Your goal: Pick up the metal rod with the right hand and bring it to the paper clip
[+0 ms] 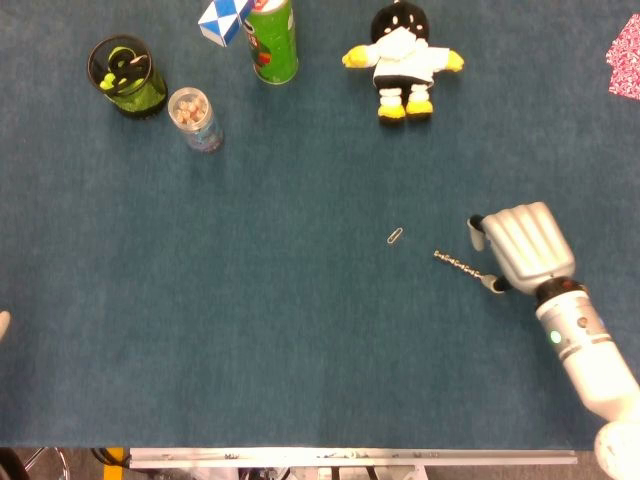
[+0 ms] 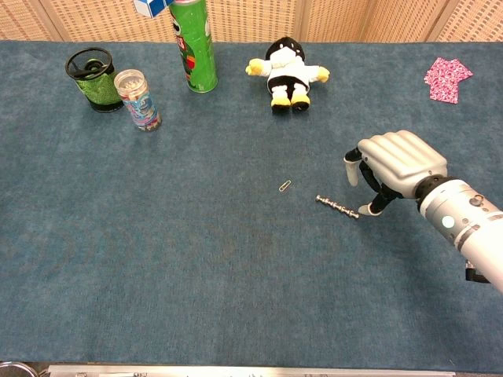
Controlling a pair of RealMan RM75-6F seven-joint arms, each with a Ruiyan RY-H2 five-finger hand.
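Head view, left to right: sliver of the left hand (image 1: 3,325) at the left edge, too little showing to tell how its fingers lie; chest view doesn't show it at all. Far left on the blue carpeted table (image 1: 250,350), a black mesh pen cup (image 1: 126,75) with yellow-green stuff inside, and just right of it, slightly nearer, a clear jar (image 1: 195,118) packed with small colourful items. Right of that a blue-and-white twist puzzle (image 1: 222,20) touching or leaning on a tall green chip can (image 1: 272,40), upright, at the far edge. Further right, a black-and-white plush toy (image 1: 403,60) with yellow hands and feet lies on its back.

Mid-table, right of centre: paper clip (image 1: 396,236) lies flat, alone. Metal rod (image 1: 459,265) lies just right of it and a bit nearer, angled, left end farther, right end nearer. Rod and clip are apart, not touching.

Right hand (image 1: 520,245) sits at the rod's right end, palm down, fingers curled downward and spread, thumb tip beside the rod's near-right end; holding nothing, rod flat on the table. Contact between thumb tip and rod can't be told. White forearm runs off to the near right.

Far right edge: pink patterned cloth (image 1: 626,55).
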